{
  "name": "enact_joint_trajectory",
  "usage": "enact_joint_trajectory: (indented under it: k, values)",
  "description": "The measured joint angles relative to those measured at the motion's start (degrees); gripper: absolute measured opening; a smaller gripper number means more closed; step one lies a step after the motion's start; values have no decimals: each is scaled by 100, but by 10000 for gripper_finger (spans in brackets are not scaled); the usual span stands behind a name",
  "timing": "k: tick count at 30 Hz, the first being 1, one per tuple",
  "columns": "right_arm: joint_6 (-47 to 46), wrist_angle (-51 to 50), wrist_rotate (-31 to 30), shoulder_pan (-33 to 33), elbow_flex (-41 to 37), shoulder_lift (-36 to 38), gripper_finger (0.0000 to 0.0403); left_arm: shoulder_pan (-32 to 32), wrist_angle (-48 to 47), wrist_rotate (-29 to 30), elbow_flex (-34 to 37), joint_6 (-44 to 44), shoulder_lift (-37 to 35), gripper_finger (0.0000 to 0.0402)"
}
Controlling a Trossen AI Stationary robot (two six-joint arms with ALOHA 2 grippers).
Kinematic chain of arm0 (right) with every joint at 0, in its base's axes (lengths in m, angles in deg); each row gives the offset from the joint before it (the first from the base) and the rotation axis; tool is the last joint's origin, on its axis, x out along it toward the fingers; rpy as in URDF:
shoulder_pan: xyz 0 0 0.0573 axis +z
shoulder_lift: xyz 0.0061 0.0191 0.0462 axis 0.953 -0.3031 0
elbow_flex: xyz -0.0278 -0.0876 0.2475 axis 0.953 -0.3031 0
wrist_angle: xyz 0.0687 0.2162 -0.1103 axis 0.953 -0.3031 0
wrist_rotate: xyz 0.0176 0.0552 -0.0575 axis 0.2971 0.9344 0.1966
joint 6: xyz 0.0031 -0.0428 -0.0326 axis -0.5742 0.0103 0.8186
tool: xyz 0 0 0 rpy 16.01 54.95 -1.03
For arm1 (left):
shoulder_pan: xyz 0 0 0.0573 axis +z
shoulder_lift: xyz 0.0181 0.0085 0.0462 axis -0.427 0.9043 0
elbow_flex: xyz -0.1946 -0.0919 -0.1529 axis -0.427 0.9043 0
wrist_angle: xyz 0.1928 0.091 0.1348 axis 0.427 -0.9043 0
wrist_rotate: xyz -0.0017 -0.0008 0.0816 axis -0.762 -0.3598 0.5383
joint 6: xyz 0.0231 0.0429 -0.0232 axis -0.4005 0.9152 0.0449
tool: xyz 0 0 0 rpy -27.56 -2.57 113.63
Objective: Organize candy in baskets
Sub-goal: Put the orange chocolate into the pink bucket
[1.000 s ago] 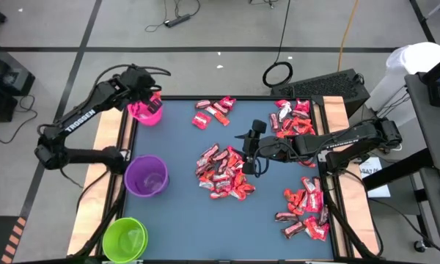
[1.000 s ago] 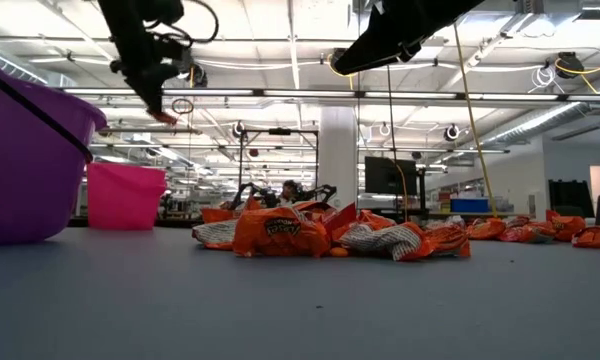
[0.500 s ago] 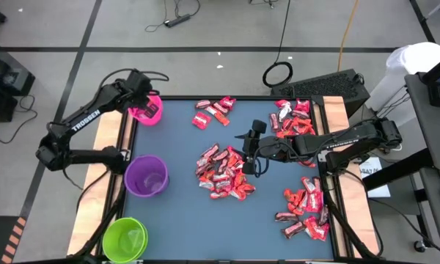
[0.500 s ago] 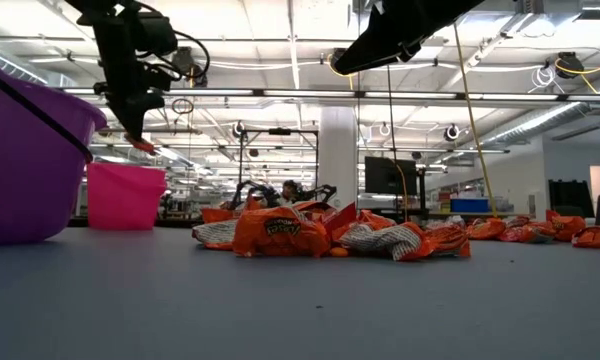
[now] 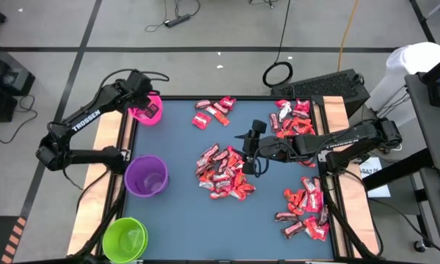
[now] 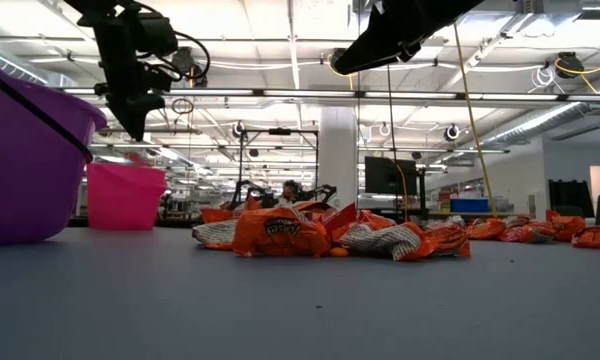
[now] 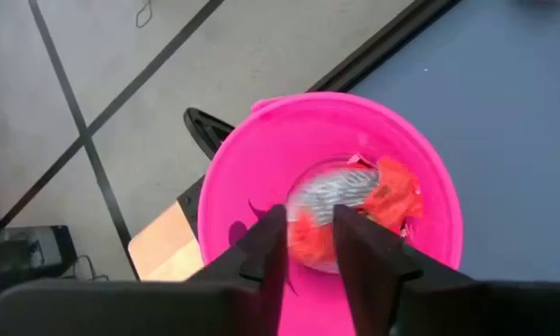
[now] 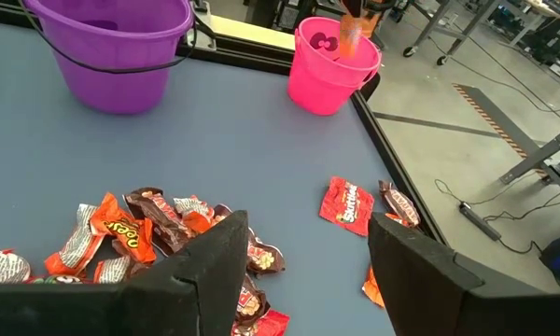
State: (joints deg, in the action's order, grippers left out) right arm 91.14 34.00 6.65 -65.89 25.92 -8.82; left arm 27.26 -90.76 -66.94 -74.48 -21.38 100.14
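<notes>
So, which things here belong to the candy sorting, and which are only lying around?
Belong:
candy pile
pink basket, candy inside
purple basket
green basket
left gripper
right gripper

Lying about:
black ring on floor
power strip

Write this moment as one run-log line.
left gripper: open above pink tub, candy inside | right gripper: open above middle pile | purple tub: no candy seen

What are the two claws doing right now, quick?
Left claw: open above the pink basket, holding nothing; candy lies inside.
Right claw: open above the middle candy pile, holding nothing.
</notes>
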Motion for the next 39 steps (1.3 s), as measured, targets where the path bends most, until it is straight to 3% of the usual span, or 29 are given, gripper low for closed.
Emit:
enact_joint_trajectory:
  k: [4, 7, 13, 18, 27, 39]
  values:
    - [0, -1, 0, 0, 0, 0, 210, 0, 47, -28, -10, 98, 0, 157]
    - [2, -1, 0, -1, 0, 0, 210, -56, 65, -405, -134, 1, 2, 177]
    - [20, 27, 0, 0, 0, 0, 210, -455, 703, -1625, -227, -71, 0, 183]
    - [20, 27, 0, 0, -2, 0, 210, -939, 1473, -2173, -229, -337, 107, 183]
    - [22, 29, 0, 0, -2, 0, 210, -1612, 2378, -2090, -234, -679, 991, 183]
    - [63, 29, 0, -1, -2, 0, 210, -1941, 3898, -2081, -232, -963, 2500, 183]
